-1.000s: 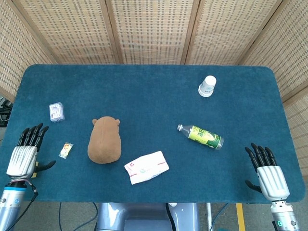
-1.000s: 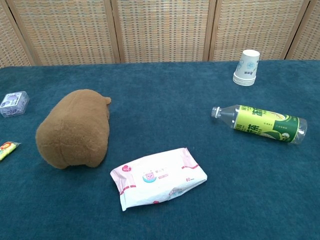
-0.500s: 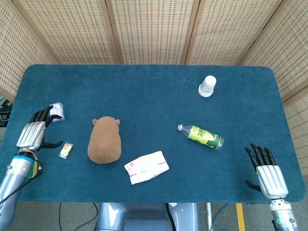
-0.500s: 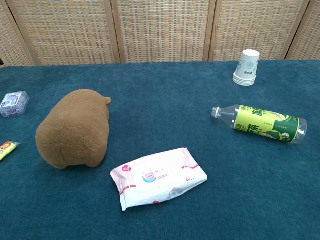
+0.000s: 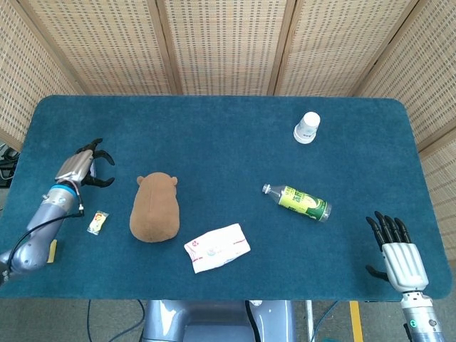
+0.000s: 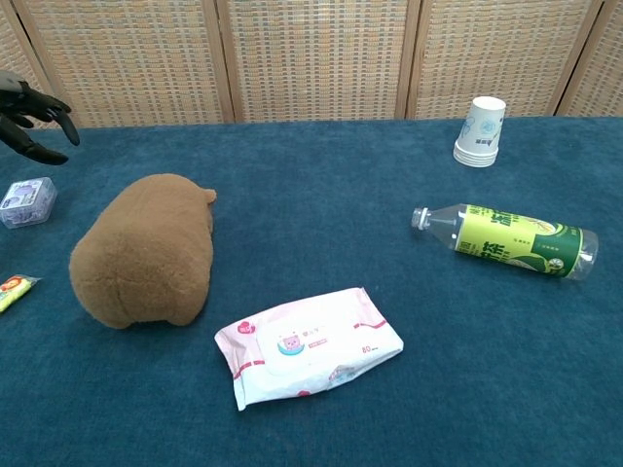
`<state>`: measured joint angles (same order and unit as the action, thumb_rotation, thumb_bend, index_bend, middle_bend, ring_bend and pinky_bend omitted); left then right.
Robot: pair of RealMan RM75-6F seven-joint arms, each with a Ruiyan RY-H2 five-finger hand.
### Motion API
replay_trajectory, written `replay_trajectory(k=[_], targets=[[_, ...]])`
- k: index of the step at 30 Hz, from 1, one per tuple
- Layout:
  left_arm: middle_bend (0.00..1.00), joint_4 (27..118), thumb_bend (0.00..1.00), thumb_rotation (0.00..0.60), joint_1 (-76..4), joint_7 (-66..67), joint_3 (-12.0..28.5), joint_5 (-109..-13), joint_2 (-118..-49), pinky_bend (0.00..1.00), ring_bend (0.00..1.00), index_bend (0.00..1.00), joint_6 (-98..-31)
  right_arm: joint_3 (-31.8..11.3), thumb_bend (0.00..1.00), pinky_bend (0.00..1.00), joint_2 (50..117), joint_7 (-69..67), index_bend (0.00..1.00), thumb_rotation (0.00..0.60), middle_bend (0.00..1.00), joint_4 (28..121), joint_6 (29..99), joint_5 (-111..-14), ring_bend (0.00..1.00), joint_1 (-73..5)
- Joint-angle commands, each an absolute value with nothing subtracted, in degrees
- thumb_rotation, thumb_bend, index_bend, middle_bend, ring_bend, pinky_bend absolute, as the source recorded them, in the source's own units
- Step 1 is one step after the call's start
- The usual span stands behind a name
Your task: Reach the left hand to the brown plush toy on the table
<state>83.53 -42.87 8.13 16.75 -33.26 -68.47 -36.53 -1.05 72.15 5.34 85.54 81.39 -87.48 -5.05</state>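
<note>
Head view. The brown plush toy (image 5: 154, 207) lies on the blue table (image 5: 214, 135), head pointing away from the robot; it serves as the landmark here. The left hand (image 5: 84, 165) hangs above the table to the left of the toy, level with its head and near it but not touching, fingers spread and curved downward, holding nothing. A second ago this hand sat at the near-left table edge; it has since sunk slightly and swung inward toward the toy, so the reach is judged under way but unfinished. A small candy wrapper (image 5: 97, 222) lies between arm and toy. A wipes pack (image 5: 217, 247) lies at the toy's near right; a green bottle (image 5: 298, 201) lies further right, and a paper cup (image 5: 307, 127) stands beyond it. The right hand (image 5: 397, 251) rests at the near-right table edge, well apart from the toy, fingers extended and empty; it has hardly shifted.

Chest view. The toy (image 6: 146, 251) fills the left middle. Only the dark fingertips (image 6: 39, 104) of the left hand enter at the upper left, newly in frame, above a small clear box (image 6: 26, 200) that the head view hides under the hand. The right hand is outside this view.
</note>
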Motion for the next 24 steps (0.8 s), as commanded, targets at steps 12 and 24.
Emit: replay_trajectory(k=[12, 24], targets=[[0.0, 73.92, 0.36, 0.6, -53.53, 11.9, 10.27, -18.29, -76.26, 0.0, 0.0, 0.45, -31.13, -1.28, 0.08, 0.0, 72.84, 4.47, 0.0, 0.6, 0.0, 83.99, 81.11, -86.82, 0.0, -5.2], [0.0, 71.4, 0.37, 0.6, -55.23, 9.57, 9.43, -17.84, -78.77, 0.0, 0.0, 0.47, -30.19, -1.14, 0.08, 0.0, 73.35, 4.24, 0.0, 0.6, 0.0, 83.12, 80.91, -86.87, 0.0, -5.36]])
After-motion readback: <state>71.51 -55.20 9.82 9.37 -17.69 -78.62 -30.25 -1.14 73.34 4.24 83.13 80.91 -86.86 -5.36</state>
